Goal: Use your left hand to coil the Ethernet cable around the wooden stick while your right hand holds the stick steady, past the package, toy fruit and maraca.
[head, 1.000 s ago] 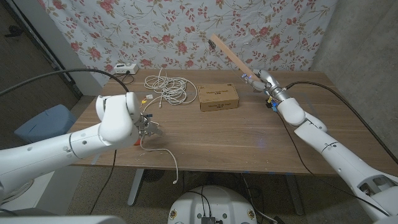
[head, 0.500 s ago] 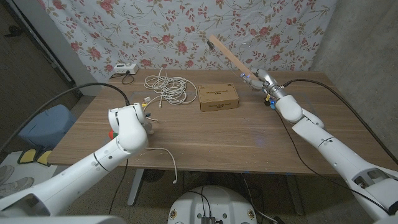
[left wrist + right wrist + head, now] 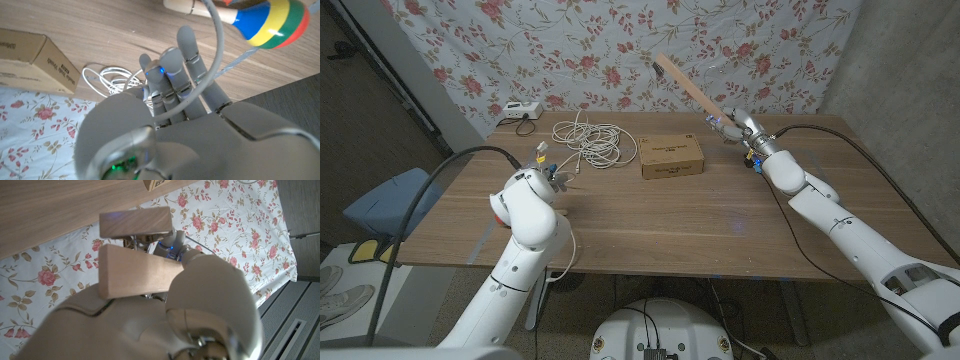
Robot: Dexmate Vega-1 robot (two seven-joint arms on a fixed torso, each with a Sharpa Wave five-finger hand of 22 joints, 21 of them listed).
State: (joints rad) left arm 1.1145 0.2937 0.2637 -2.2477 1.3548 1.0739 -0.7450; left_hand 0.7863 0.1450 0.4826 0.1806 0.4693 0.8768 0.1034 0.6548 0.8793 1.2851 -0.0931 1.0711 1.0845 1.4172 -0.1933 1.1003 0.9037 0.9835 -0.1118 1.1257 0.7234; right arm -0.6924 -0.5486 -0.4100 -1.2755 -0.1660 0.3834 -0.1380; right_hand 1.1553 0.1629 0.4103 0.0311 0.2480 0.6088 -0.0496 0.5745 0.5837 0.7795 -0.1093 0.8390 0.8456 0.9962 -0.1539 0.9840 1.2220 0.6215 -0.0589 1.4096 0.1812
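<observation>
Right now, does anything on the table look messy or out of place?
The white Ethernet cable lies in a loose tangle beside the cardboard package, none of it wound on the wooden stick yet.

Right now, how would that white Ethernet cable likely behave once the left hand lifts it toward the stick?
Likely floppy: the Ethernet cable lies in loose uneven loops. It looks thin, so probably light. Those overlapping loops may snag or drag along together.
</observation>
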